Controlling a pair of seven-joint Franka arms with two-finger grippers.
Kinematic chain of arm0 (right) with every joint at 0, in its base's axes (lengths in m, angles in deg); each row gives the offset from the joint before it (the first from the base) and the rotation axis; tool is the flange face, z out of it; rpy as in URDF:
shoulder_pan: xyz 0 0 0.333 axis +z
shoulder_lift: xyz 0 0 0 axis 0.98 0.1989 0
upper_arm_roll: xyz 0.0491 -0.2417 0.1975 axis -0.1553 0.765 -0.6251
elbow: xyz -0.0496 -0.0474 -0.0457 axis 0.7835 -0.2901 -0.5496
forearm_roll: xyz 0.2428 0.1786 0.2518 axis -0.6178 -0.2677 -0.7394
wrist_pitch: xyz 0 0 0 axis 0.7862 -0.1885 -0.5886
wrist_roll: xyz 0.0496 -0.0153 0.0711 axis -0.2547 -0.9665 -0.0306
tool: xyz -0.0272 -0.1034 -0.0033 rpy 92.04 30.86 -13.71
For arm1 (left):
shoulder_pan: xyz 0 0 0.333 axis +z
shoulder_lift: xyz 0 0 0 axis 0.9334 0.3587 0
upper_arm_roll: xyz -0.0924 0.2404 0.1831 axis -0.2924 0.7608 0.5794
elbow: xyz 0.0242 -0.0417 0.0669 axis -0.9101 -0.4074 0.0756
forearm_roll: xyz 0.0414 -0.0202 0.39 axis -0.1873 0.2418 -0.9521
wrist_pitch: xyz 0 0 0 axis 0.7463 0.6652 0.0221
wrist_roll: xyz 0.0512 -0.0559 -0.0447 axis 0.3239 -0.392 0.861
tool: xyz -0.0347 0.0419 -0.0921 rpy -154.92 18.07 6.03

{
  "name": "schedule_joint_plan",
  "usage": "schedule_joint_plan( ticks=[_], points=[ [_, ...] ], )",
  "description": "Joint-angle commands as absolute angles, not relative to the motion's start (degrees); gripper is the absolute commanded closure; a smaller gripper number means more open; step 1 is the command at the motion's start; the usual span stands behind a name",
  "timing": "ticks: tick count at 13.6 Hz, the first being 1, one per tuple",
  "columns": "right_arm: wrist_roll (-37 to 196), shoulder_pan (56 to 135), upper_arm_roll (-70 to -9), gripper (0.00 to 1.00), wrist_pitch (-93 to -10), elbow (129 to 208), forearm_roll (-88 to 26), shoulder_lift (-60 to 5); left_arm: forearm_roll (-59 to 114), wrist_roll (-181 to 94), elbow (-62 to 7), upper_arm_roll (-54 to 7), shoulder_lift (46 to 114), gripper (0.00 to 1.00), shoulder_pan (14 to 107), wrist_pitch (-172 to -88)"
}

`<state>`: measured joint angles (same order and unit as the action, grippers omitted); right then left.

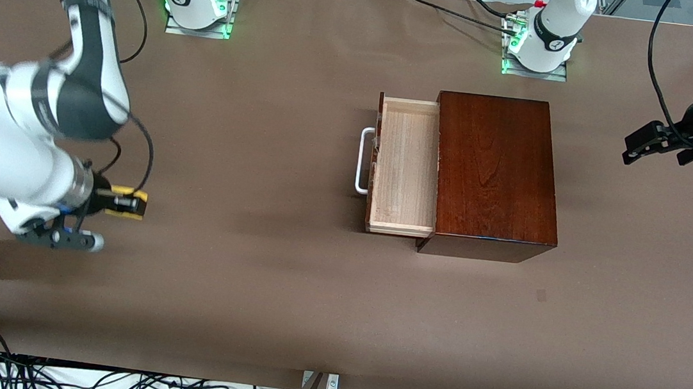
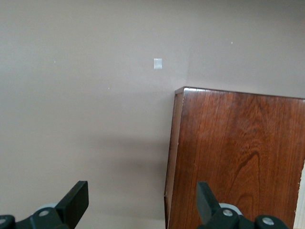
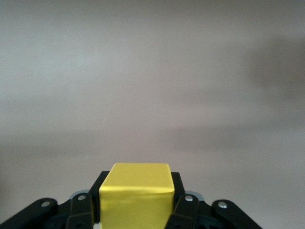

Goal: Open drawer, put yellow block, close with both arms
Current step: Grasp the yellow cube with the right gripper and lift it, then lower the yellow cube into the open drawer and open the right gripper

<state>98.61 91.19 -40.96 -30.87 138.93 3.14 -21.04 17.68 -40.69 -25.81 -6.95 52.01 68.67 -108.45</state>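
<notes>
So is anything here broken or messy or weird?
Nothing stands out. The drawer is pulled open and looks empty, sitting straight in its dark wooden box. The right gripper is shut on the yellow block. The left gripper waits open at the table's end.

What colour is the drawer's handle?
White; the handle shows best in the front view.

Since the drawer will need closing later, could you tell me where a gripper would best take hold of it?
Probably the white U-shaped handle on the drawer front: it stands clear of the front, leaving a gap for fingers. Come from the right arm's end of the table, where the open drawer faces.
</notes>
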Motion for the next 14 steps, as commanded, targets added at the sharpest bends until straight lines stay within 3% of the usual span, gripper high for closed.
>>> schedule_joint_plan(
  ticks=[1,3,7,14],
  points=[
    [111.7,95.7,-40.9,1.00,-25.2,141.4,2.2,-27.3,18.8,-41.6,-22.5,-7.2,53.9,0.00,69.4,-108.0],
    [124.9,98.7,-43.3,1.00,-23.3,141.4,2.2,-28.7,18.5,-41.7,-22.5,-7.2,54.0,0.00,69.3,-108.0],
    [156.8,102.1,-54.7,1.00,-25.3,141.3,3.2,-28.8,17.8,-41.9,-22.1,-7.3,55.8,0.00,69.3,-108.3],
    [205.2,119.6,-54.7,1.00,-39.7,141.0,5.0,-22.8,17.8,-41.7,-21.3,-7.2,56.2,0.00,69.3,-108.2]
  ],
)
